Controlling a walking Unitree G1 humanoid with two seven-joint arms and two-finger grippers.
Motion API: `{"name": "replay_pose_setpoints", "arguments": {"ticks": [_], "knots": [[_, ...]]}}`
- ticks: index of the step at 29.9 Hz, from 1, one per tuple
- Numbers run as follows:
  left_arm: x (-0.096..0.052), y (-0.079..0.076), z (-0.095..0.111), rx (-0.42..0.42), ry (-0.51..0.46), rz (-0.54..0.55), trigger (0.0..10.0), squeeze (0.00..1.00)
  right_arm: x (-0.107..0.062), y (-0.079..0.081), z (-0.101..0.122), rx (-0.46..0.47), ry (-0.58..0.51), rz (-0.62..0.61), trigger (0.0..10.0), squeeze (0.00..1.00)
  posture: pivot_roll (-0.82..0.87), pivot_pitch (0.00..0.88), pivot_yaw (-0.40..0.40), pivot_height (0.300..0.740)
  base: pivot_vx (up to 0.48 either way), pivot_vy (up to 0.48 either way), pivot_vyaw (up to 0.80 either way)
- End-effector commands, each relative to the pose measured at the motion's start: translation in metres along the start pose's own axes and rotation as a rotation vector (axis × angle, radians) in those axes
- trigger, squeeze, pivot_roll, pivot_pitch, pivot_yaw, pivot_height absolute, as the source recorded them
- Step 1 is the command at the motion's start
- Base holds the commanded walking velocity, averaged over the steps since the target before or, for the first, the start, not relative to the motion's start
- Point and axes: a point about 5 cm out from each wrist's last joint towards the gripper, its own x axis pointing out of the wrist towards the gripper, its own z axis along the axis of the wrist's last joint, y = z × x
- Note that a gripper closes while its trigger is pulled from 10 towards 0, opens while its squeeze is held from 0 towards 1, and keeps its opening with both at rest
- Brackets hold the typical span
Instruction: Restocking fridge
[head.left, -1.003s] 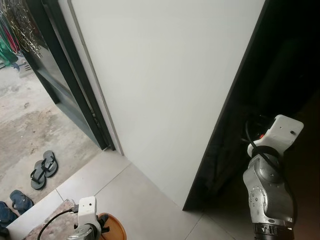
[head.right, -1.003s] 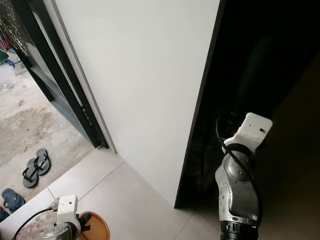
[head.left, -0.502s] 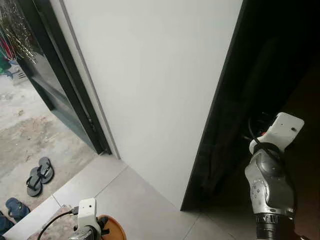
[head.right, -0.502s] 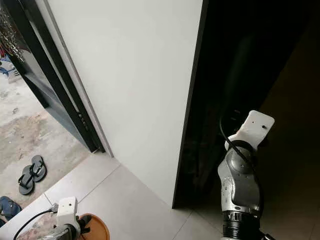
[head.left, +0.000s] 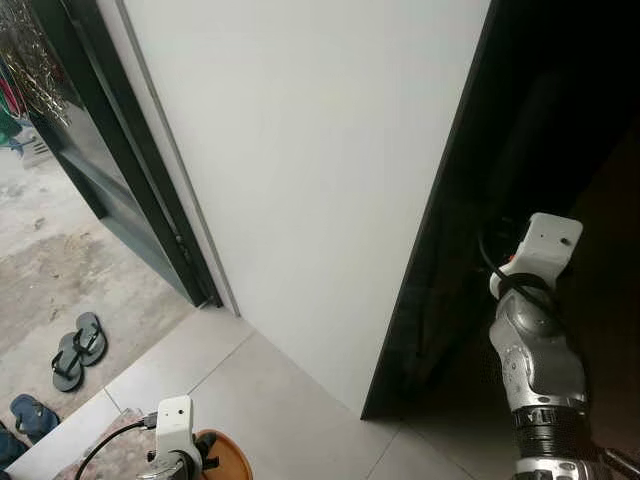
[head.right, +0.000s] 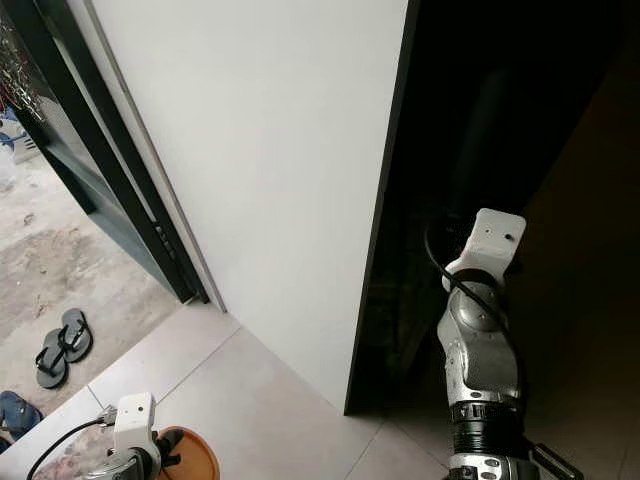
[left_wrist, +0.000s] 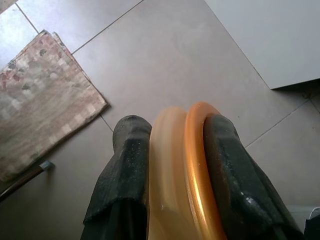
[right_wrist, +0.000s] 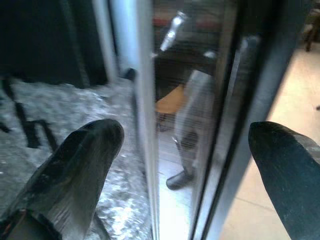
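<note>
Ahead of both arms stands the fridge (head.left: 320, 170), its white side panel facing the camera and its black front beside the right arm. Below lies the tiled floor (left_wrist: 165, 65), with a patterned mat (left_wrist: 45, 95) beyond the left end effector (left_wrist: 172, 155). Past the doorway, sandals (head.left: 78, 348) sit well away. Right end effector (right_wrist: 190, 165) is spread wide, empty, close to the glossy black front. Left end effector is clamped on an orange plate (left_wrist: 182, 170), held edge-on low over the floor.

orange plate (left_wrist: 187, 170): lower part cut off (frame edge) | fridge interior (head.left: 560, 110): too dark
</note>
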Motion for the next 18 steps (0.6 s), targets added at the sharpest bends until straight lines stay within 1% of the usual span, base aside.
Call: {"name": "replay_pose_setpoints", "arguments": {"ticks": [1, 2, 5, 10, 15, 18], "knots": [[-0.002, 0.003, -0.011, 0.023, 0.054, 0.004, 10.0, 0.00, 0.002, 0.003, 0.003, -0.020, -0.014, 0.013, 10.0, 0.00, -0.03, 0.086, 0.033, 0.740, 0.000, 0.000, 0.00], [-0.002, 0.003, -0.011, 0.022, 0.054, 0.003, 10.0, 0.00, 0.004, 0.007, 0.004, -0.015, -0.019, 0.023, 10.0, 0.00, -0.03, 0.086, 0.033, 0.740, 0.000, 0.000, 0.00], [-0.002, 0.003, -0.011, 0.020, 0.053, 0.004, 10.0, 0.00, 0.006, 0.008, 0.006, -0.017, -0.029, 0.025, 10.0, 0.00, -0.03, 0.086, 0.033, 0.740, 0.000, 0.000, 0.00], [-0.002, 0.003, -0.011, 0.020, 0.052, 0.006, 10.0, 0.00, 0.009, 0.001, 0.010, -0.016, -0.043, -0.031, 10.0, 0.00, -0.04, 0.084, 0.035, 0.740, 0.000, 0.000, 0.00], [-0.001, 0.003, -0.011, 0.019, 0.053, 0.007, 10.0, 0.00, 0.009, -0.004, 0.012, -0.001, -0.054, -0.074, 10.0, 0.00, -0.03, 0.081, 0.033, 0.740, 0.000, 0.000, 0.00], [-0.001, 0.003, -0.011, 0.019, 0.053, 0.006, 10.0, 0.00, 0.009, -0.004, 0.012, -0.001, -0.056, -0.079, 10.0, 0.00, -0.03, 0.082, 0.033, 0.740, 0.000, 0.000, 0.00]]}}
